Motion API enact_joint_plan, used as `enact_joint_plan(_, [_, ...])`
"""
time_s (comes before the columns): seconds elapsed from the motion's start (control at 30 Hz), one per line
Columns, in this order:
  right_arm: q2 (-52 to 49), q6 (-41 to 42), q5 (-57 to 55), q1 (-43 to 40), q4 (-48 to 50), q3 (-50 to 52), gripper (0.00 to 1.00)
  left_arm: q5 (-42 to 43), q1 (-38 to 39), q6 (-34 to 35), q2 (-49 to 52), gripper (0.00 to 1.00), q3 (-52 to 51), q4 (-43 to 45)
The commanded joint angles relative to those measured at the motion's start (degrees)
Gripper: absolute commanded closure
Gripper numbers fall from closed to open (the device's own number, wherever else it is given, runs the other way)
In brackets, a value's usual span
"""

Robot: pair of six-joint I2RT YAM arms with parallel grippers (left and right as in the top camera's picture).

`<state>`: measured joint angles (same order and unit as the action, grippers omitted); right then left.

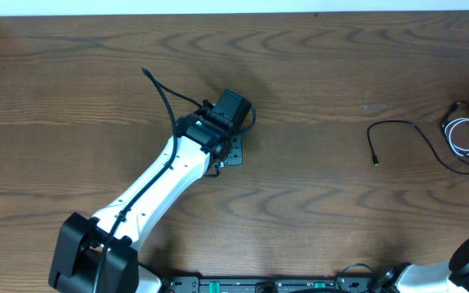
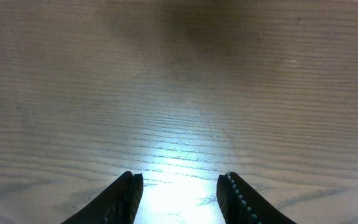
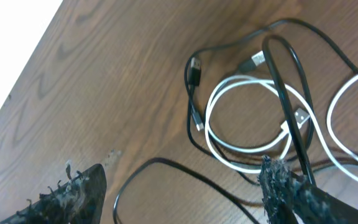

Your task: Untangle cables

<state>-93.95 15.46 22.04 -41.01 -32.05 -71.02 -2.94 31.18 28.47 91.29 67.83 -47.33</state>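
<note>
Right gripper (image 3: pixel 179 177) hangs with its jaws spread wide and nothing between them. The tangle lies just ahead of it, toward its right finger rather than centred in the gap. In the wrist view a black cable (image 3: pixel 284 93) runs steeply from the far side down to that right finger. It is at least just beside the finger, but whether it touches I cannot tell. The white cable (image 3: pixel 209 115) is coiled in loops under and around this black strand, crossing it more than once. Small plug ends lie loose among the loops, a dark one to the left and a white one near the black strand.

From overhead the bundle sits at the far right edge of the table (image 1: pixel 300 65). One free black tail arcs out to the left and ends in a plug (image 1: pixel 374 160), lying clear of the white coils.

Left gripper (image 2: pixel 179 186) is also parted and empty, over bare wood at mid-table and well apart from the cables, so the right arm is plainly the nearer one. As I judge it, the straight black strand running near to far is the handiest line to grasp. It would need the jaws shifted right to straddle it.
</note>
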Motion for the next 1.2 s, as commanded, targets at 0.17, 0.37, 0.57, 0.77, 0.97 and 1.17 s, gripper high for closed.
enact_joint_plan(0.17, [4.48, 3.85, -17.44, 0.17, -7.52, -0.17, 0.25, -0.09, -0.26, -0.17, -0.42, 0.56, 0.17, -0.17])
enact_joint_plan(0.37, [3.98, 3.78, -20.24, 0.2, -9.97, -0.07, 0.23, -0.09, -0.24, -0.17, -0.42, 0.56, 0.17, -0.17])
enact_joint_plan(0.57, [0.66, 3.76, -20.41, 0.17, -9.38, 2.32, 0.24, -0.09, -0.24, -0.17, -0.42, 0.56, 0.17, -0.2])
enact_joint_plan(0.77, [-2.78, 3.78, -19.91, 0.2, -6.43, 5.27, 0.25, -0.07, -0.24, -0.17, -0.42, 0.56, 0.17, -0.22])
enact_joint_plan(0.97, [-3.13, 3.04, -7.69, 0.17, -2.45, 5.33, 0.69, -0.07, -0.24, -0.15, -0.42, 0.55, 0.17, -0.2])
enact_joint_plan(1.17, [0.52, 1.18, 6.23, 0.22, 0.17, 2.8, 0.95, -0.09, -0.26, -0.17, -0.42, 0.56, 0.17, -0.2])
